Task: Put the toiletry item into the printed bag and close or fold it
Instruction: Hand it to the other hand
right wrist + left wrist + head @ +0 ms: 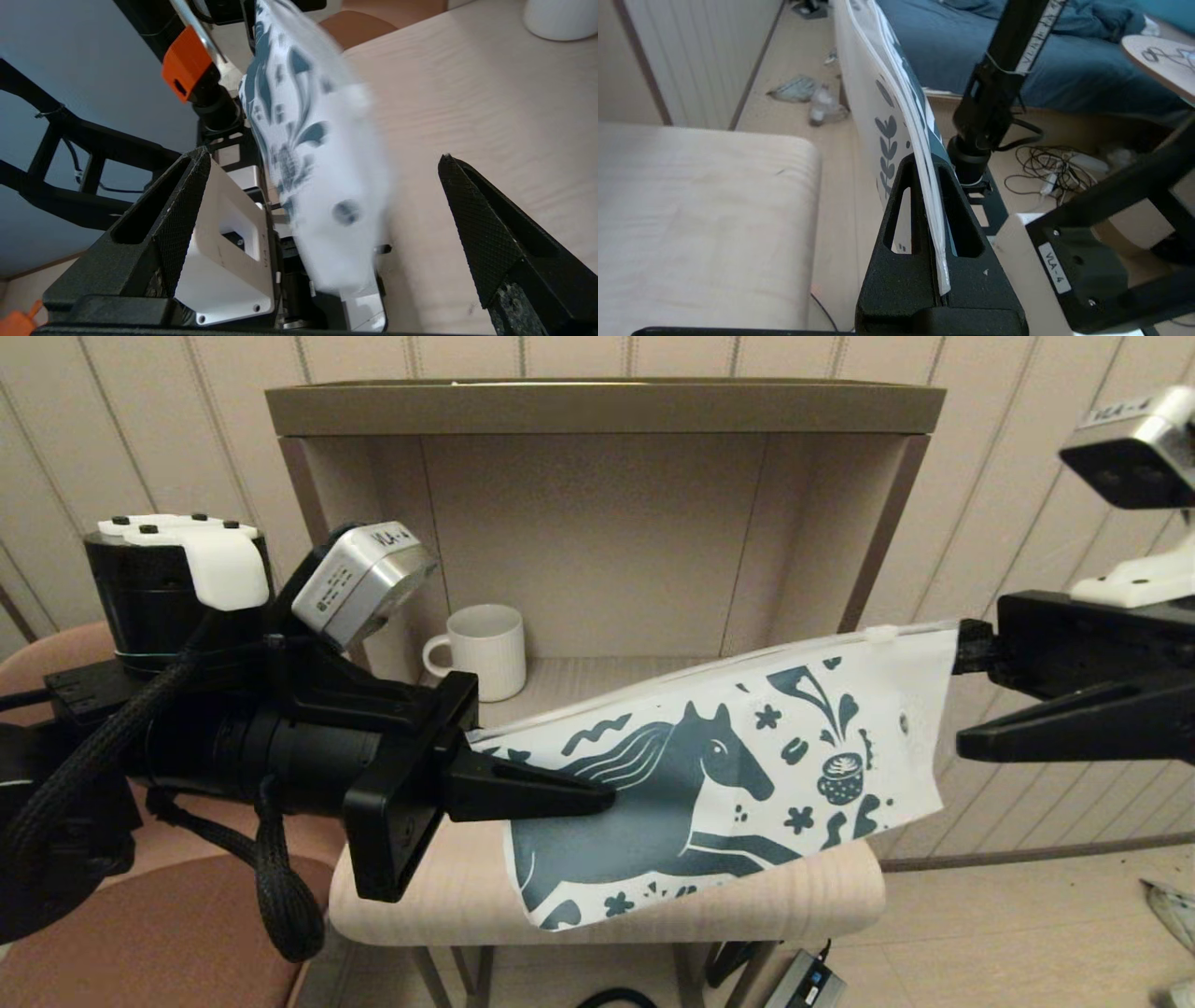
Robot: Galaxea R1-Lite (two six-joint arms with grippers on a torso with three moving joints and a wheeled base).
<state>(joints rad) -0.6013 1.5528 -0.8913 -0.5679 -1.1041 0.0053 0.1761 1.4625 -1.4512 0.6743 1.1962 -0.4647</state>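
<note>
2 grippers are at work over the pale wooden table (840, 887). Seen from the head camera, the left gripper (597, 793) reaches in from 9 o'clock, its fingers (966, 219) pressed together on the side edge of the printed bag (728, 775) at that end; the left wrist view shows the white edge of the bag (896, 84) clamped between the 2 black fingers, running away from the camera.

Toward 3 o'clock, the right gripper (971, 700) sits at the bag's other end with its jaws spread wide. Its upper finger (971, 649) is at the top corner near the zip, though I cannot tell if it touches; the lower finger (1018, 733) stands just clear of the bag's side edge. In the right wrist view the bag (327, 186) hangs between the 2 parted fingers (182, 200), touching neither.

Held up off the table, the bag hangs tilted, its left-gripper end lower than its 3 o'clock end, the horse print facing the head camera and the bottom corner dipping in front of the table's front edge.

At about 11 o'clock from the bag, a white ribbed mug (481, 649) stands upright on the table, inside an open-fronted shelf unit (607, 406) that backs it. A brown chair (168, 933) is at 8 o'clock, under the left arm.
</note>
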